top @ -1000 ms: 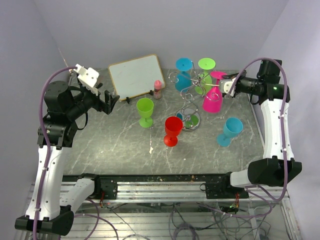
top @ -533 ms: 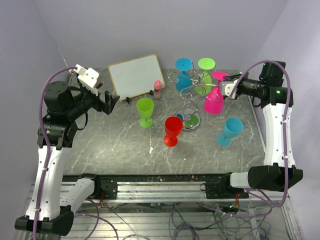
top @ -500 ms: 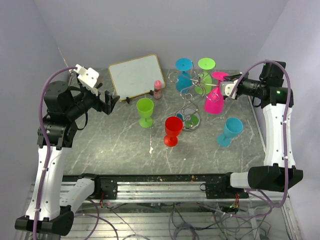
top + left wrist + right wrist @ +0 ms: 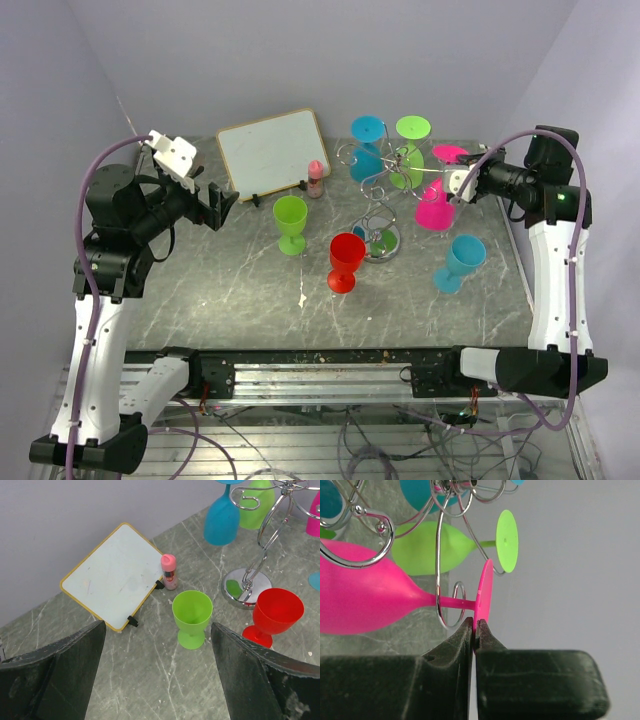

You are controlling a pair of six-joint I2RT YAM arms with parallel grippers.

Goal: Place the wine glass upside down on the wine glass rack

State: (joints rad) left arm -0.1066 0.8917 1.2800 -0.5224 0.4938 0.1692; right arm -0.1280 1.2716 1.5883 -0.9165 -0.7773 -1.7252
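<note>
Right gripper clamped on the pink glass foot, stem inside a rack loop, left gripper wide apart; I'd ease down until the foot seats on the wire, then release.

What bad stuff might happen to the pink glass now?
The right gripper pinches only the thin edge of the foot of the pink glass, so it might slip out. The stem sits in a loop of the rack; a tug could perhaps tip the rack. The hanging green glass is close and could get bumped.
</note>
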